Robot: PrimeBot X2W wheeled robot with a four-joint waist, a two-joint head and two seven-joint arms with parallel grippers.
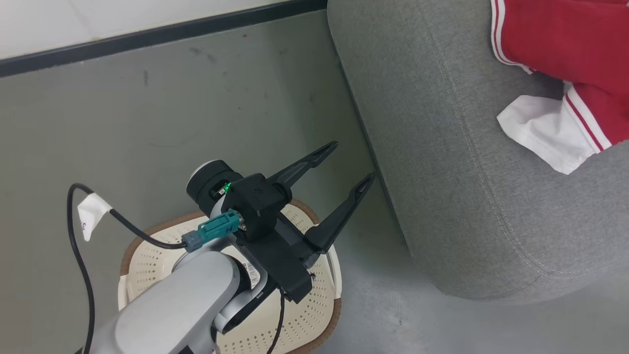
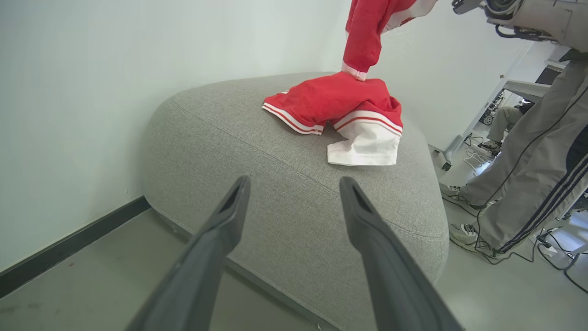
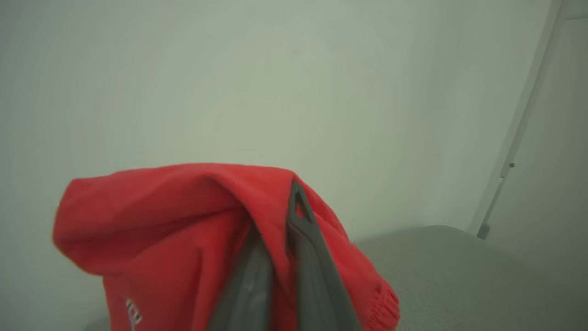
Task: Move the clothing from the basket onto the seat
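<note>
Likely a robotics lab or test room: bare grey floor (image 1: pixel 172 113), plain white wall (image 2: pixel 69 92), black skirting (image 2: pixel 69 250), loose cables (image 2: pixel 558 268), wheeled desk (image 2: pixel 523 87), a person (image 2: pixel 528 184) standing by.

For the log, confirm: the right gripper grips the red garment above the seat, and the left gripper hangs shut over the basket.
Not shut: the left gripper hangs open over the basket, as the head view shows. The rest holds.

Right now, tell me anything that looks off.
The red garment is only half down: its lower part lies crumpled on the seat, a white flap sticking out, while its top hangs from the shut right gripper.
</note>
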